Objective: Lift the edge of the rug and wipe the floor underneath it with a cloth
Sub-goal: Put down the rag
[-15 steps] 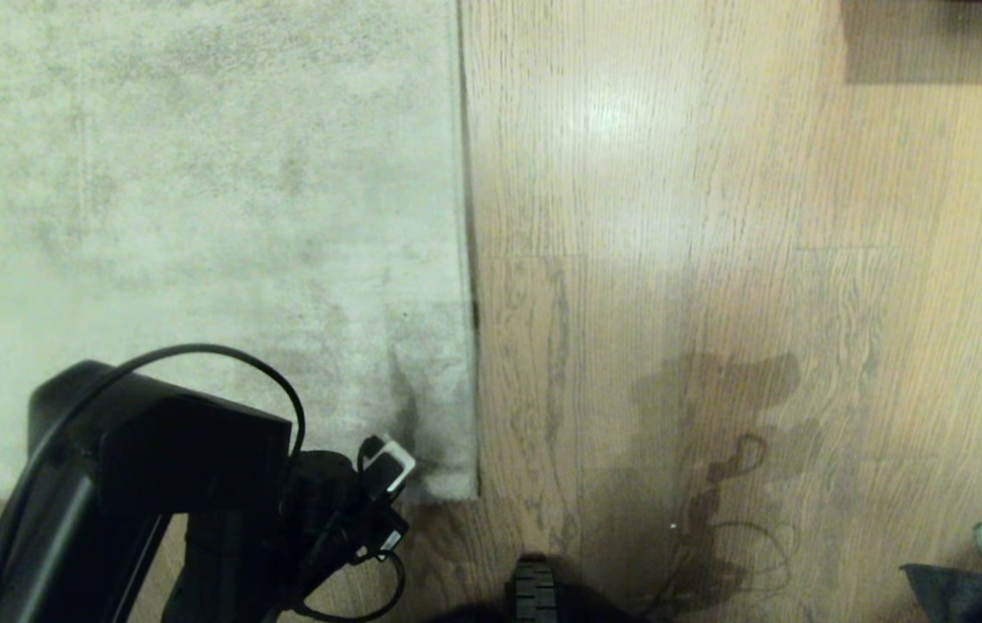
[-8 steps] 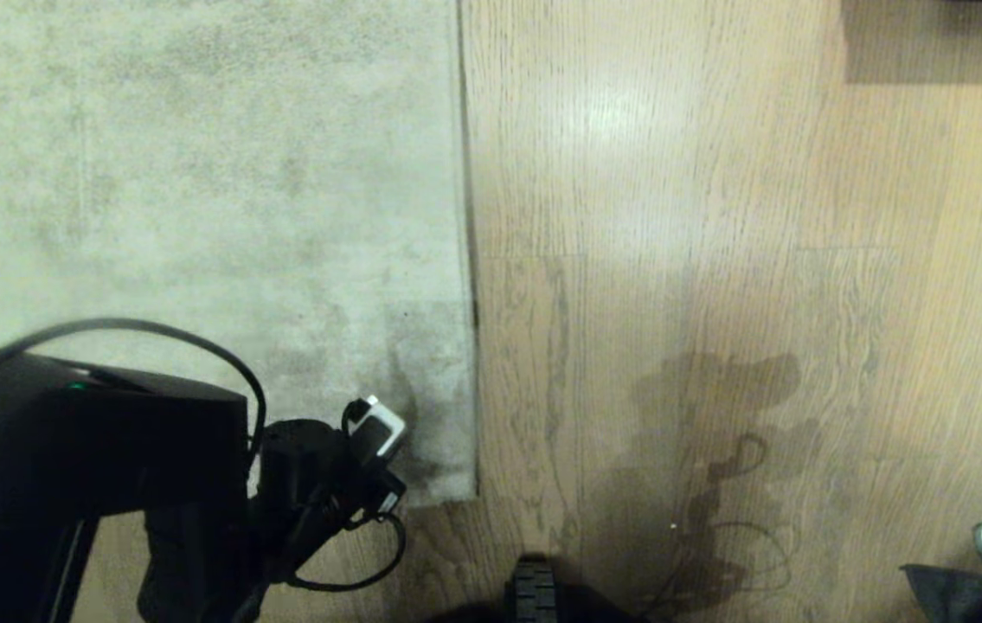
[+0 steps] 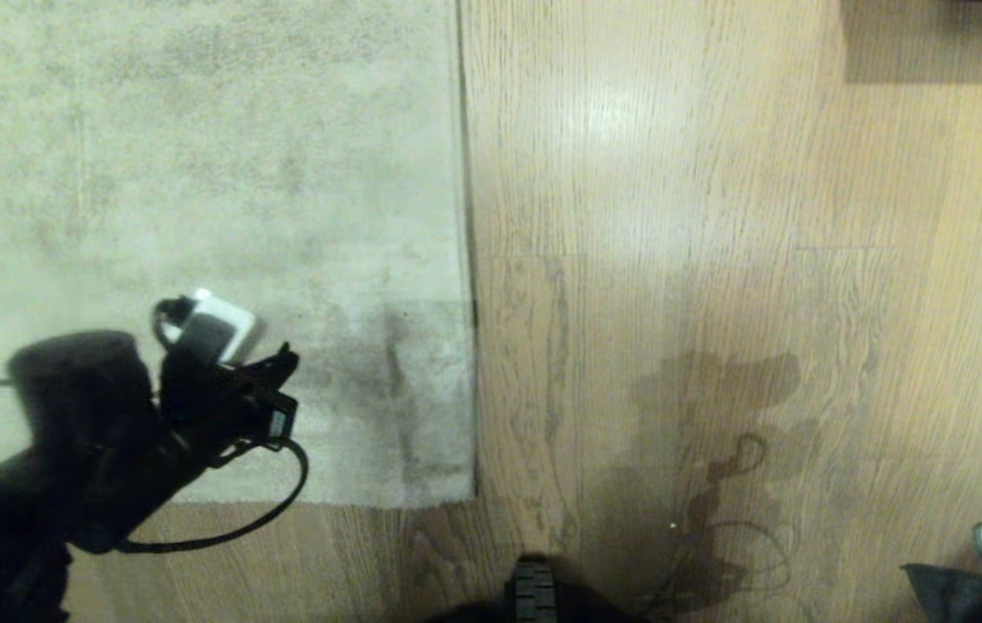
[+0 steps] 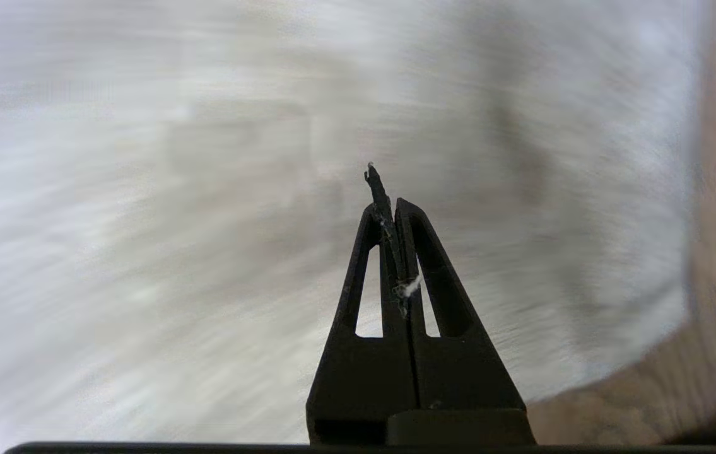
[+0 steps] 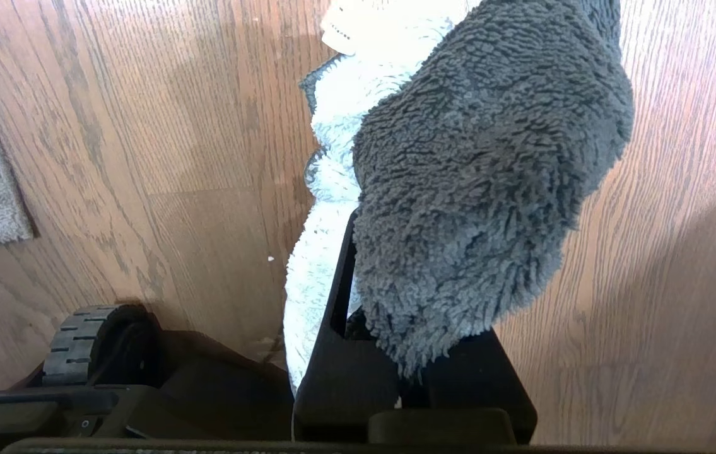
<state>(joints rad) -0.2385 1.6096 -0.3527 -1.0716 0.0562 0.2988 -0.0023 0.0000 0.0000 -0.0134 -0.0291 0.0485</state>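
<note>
Grey cloth [image 5: 471, 189] clamped in right gripper [image 5: 389, 353] above floor [image 5: 143, 126].

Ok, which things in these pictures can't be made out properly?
- Right pincer: fingertips buried under the cloth, right wrist view; the arm is outside the head view.
- Cloth: cut off by the head view's lower right corner.
- Rug edge: smeared by motion blur in the left wrist view.
- Left pincer: fingers dark and blurred in the head view.
- Dark shape: cropped top right, unidentifiable.
</note>
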